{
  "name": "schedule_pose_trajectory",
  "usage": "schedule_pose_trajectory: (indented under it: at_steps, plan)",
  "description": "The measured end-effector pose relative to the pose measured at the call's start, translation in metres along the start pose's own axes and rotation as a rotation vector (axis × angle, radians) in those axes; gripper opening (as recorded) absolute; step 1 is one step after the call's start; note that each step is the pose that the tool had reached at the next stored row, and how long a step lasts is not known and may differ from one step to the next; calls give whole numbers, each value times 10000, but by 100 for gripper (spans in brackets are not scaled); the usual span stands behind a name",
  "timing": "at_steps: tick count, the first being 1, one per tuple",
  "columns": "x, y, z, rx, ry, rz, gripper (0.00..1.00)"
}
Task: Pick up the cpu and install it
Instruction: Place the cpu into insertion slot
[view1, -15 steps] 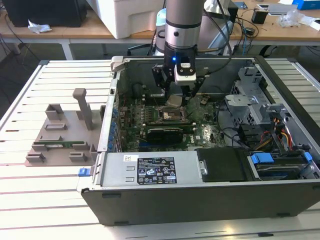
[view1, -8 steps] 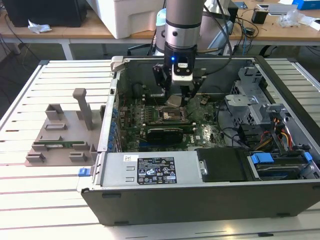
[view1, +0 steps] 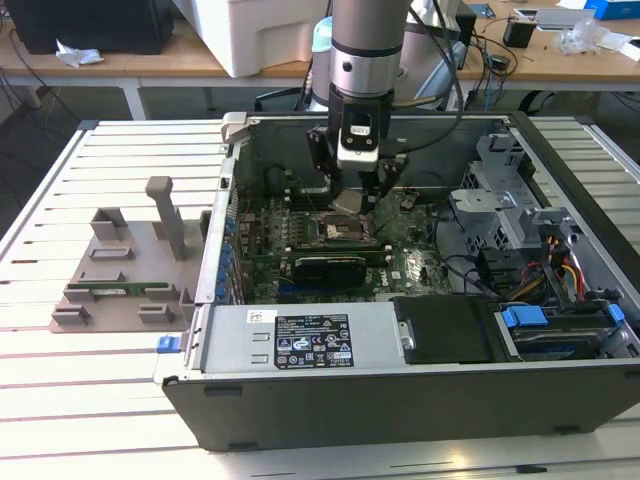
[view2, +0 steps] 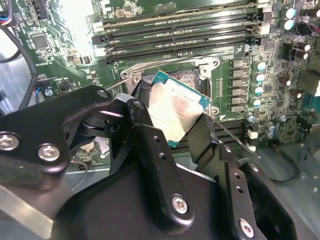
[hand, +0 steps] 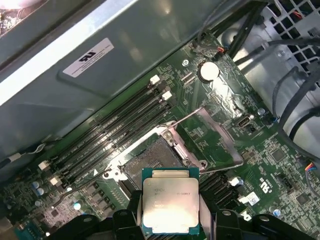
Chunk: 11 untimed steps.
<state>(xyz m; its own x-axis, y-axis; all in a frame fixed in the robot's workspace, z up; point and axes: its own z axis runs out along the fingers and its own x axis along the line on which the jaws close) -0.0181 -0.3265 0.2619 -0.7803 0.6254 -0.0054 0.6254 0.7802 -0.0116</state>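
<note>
i stood by the bench and watched the arm reach down into the open case. the end effector had its two black fingers closed part way on the cpu, pinching it by two opposite edges, silvery top outward. nothing else was in its hold.

what mattered was the chip against the socket. in the exterior view the cpu hung straight above the socket, near it but clear of it, not yet seated. the metal frame was swung open to one side, so the dark bed of the socket lay bare under the chip. in the first wrist view the socket sat between the held cpu and the rows of memory slots. from that i judged the way to go was mostly down, with perhaps a small shift toward those slots.

the chip was not quite square, its long axis running out from the gripper. in both wrist views its edges looked skewed against the socket's edges. i could not tell how much of that was true turn or tilt and how much was the cameras' slant. the motherboard around the socket was crowded with small parts.
</note>
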Motion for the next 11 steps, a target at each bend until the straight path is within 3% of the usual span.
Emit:
schedule_pose_trajectory:
  at_steps: [11]
  plan:
    - [0, 0, 1, 9, 13, 1245, 54]
